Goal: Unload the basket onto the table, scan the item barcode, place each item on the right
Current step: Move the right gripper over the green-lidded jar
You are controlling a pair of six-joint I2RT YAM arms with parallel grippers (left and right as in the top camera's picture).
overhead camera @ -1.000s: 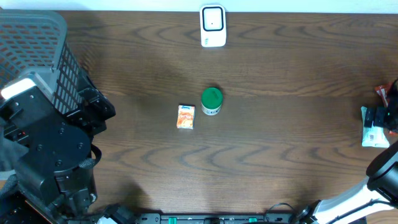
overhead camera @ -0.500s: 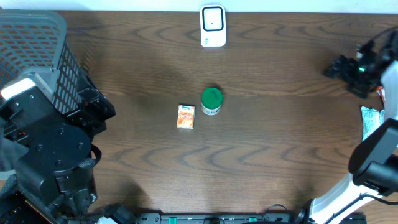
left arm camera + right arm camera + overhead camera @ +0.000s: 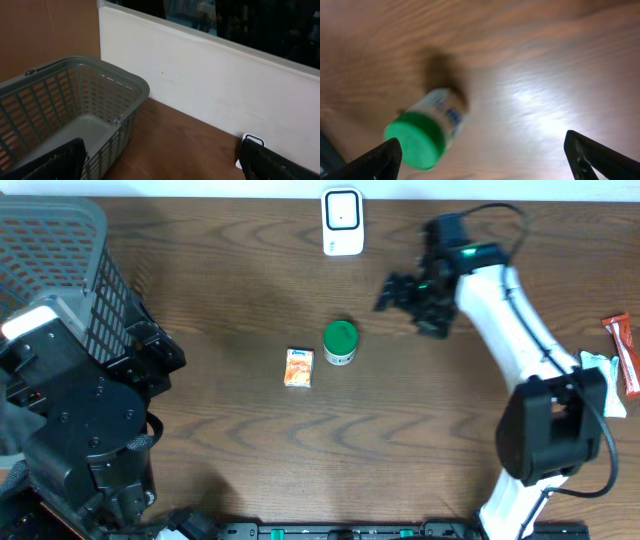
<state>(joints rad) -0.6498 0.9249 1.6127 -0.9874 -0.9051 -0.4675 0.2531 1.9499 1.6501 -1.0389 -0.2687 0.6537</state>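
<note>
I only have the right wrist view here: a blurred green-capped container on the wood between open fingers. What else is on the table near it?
Observer: Overhead, a small orange packet lies flat just beside the green-capped container, on the side away from the right gripper.
Operator: Any scanner visible?
Observer: A white device, probably the scanner, sits at the far edge of the table, straight beyond the container.
Operator: What is the left arm doing?
Observer: The left gripper is open and empty, facing a grey basket at the table's left end.
</note>
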